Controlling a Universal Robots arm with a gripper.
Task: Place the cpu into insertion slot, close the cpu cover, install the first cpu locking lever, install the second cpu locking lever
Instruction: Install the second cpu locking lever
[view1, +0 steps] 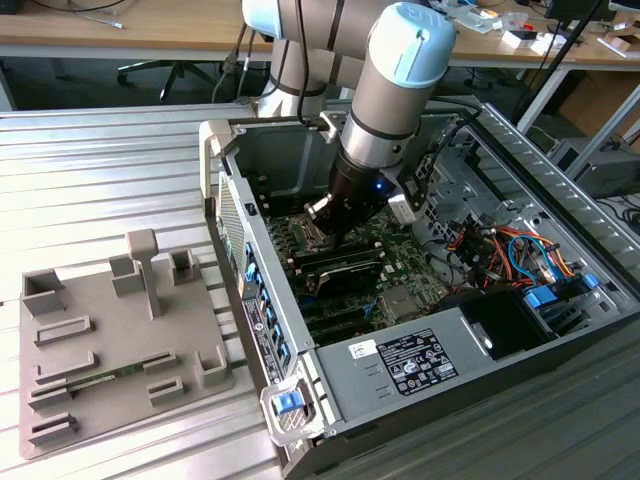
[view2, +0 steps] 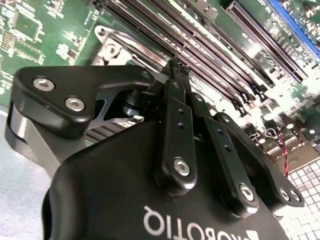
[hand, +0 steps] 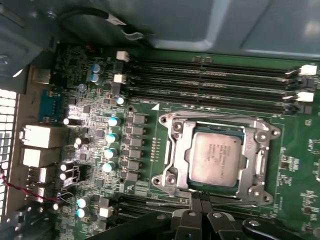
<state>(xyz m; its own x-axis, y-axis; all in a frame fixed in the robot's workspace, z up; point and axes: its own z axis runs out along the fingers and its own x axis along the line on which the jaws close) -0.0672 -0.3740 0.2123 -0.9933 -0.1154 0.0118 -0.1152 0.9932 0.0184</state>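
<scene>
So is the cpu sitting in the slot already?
Yes, in the first wrist view the cpu lies flat inside the slot, its silvery top showing through the cover closed around it.

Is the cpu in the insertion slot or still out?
In. In the first wrist view the cpu lies flat inside the insertion slot, with the cpu cover framing it.

Surface: ribbed metal tabletop, pale grey | Rear: wooden desk across the exterior view's top, cables on it | Below desk: office chair base on dark floor | Light: bright, even
</scene>
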